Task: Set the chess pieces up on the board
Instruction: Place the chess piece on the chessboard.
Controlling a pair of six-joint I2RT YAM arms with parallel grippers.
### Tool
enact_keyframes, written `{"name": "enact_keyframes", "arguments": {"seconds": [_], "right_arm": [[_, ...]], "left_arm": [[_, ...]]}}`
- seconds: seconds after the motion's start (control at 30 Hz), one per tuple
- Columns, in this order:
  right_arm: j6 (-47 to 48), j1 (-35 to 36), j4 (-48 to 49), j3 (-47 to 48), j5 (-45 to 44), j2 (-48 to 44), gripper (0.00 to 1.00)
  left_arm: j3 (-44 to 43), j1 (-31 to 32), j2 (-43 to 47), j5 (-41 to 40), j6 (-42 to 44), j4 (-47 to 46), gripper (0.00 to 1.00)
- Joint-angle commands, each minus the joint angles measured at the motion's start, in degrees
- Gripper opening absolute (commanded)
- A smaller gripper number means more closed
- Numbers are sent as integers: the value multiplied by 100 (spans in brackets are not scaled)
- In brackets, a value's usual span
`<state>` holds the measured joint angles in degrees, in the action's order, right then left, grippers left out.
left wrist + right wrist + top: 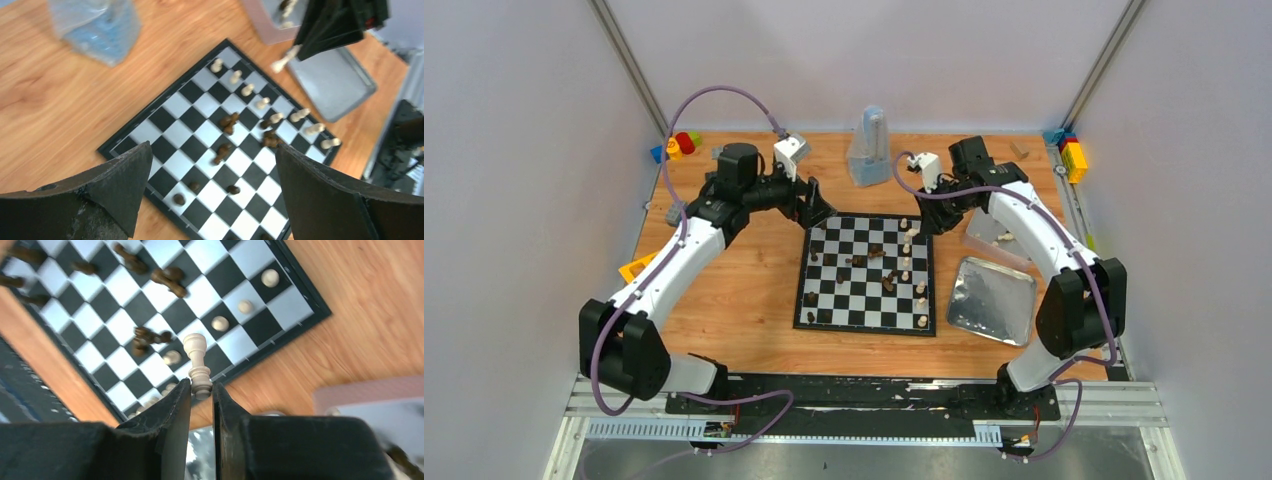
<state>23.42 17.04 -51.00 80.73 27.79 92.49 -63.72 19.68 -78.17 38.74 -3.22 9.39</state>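
Board: the black-and-white chessboard [867, 272] lay flat in the middle of the wooden table [724, 310].
Cream pieces: a row of pale pieces [920, 303] stood along the board's right-hand edge, one to a square.
Dark pieces: brown pieces [876, 253] were scattered over the middle squares, several lying on their sides; a few more [811, 298] stood near the left edge.
Left gripper: the left gripper [817, 208] hung over the board's far-left corner with its jaws spread wide and nothing between them.
Right gripper: the right gripper [201, 390] was above the board's far-right corner, its jaws nearly closed and pinching a cream piece.
Held piece: the cream piece [198, 360] was clamped by its base, its crown sticking out past the fingertips towards the board.
Plastic tub: a translucent tub [982, 238] sat just right of the board's far corner, with a few pale and dark pieces inside; their number could not be made out.
Metal tray: a shiny silver tray [992, 298] lay right of the board, next to the tub.
Clear bag: a bluish see-through bag [869, 150] stood beyond the board; its contents could not be told.
Toy blocks: coloured blocks [679, 145] sat at the table's far-left corner.
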Motion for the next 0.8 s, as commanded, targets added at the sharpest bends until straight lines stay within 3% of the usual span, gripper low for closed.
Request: {"name": "enact_keyframes", "arguments": {"seconds": [0.0, 0.27, 0.77], "right_arm": [[581, 311, -453, 431, -1729, 46, 3], [928, 852, -856, 697, -3063, 490, 3], [982, 1362, -1381, 1163, -3518, 1430, 4]], "left_arm": [[-533, -138, 314, -1089, 922, 1505, 100], [-665, -229, 569, -1827, 1351, 2226, 100], [-199, -259, 727, -1916, 1476, 2070, 100]]}}
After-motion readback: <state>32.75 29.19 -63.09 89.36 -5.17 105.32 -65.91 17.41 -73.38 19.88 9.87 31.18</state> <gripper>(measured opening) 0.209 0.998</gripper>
